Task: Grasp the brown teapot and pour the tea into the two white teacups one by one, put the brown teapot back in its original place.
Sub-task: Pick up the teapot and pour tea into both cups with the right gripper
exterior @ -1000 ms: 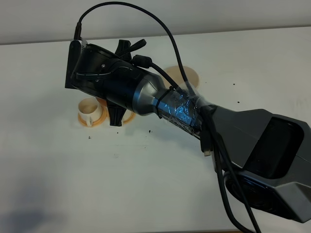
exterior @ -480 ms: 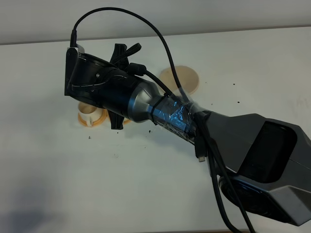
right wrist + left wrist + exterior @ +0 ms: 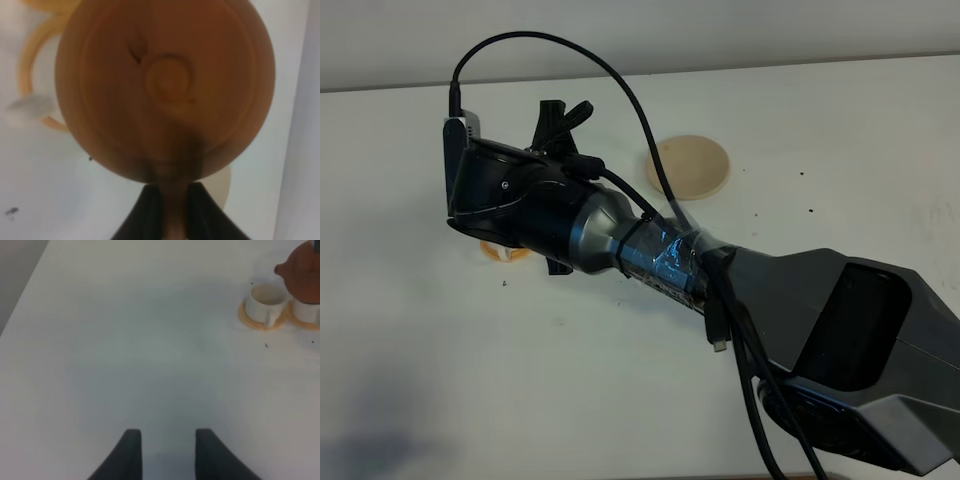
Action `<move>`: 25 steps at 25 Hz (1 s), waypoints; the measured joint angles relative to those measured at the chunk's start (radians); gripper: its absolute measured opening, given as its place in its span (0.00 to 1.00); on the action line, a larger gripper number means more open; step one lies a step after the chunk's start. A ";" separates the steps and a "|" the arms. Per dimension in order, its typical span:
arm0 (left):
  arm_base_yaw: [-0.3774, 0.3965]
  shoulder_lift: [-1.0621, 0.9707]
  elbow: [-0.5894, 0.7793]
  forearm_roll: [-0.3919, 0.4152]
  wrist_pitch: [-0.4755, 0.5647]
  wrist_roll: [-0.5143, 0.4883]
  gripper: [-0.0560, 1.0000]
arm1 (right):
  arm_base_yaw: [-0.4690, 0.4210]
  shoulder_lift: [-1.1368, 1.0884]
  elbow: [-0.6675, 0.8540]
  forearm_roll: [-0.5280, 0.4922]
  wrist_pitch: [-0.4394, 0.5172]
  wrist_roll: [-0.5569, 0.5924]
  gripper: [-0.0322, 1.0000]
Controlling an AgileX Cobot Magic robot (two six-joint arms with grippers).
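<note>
The right claw point(image 3: 169, 202) is clenching the teapot point(image 3: 304, 271) by its handle above the cups point(image 3: 265, 302), spout pointing toward the one on the left arm's side (the coaster point(image 3: 688, 167) is lying bare toward the bench's point(image 3: 470, 380) far edge). The left claw point(image 3: 167, 436) is hanging released, well apart.

Flat white table point(image 3: 440, 380) carrying a round pale cream-tan coaster disc point(image 3: 688, 167). Well apart from it lies a thin orange saucer point(image 3: 247, 320), just beside a second orange saucer point(image 3: 295, 323). Small dark specks point(image 3: 266, 345) are scattered nearby.
</note>
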 joint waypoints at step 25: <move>0.000 0.000 0.000 0.000 0.000 0.000 0.30 | 0.020 0.000 0.000 -0.134 0.001 -0.041 0.12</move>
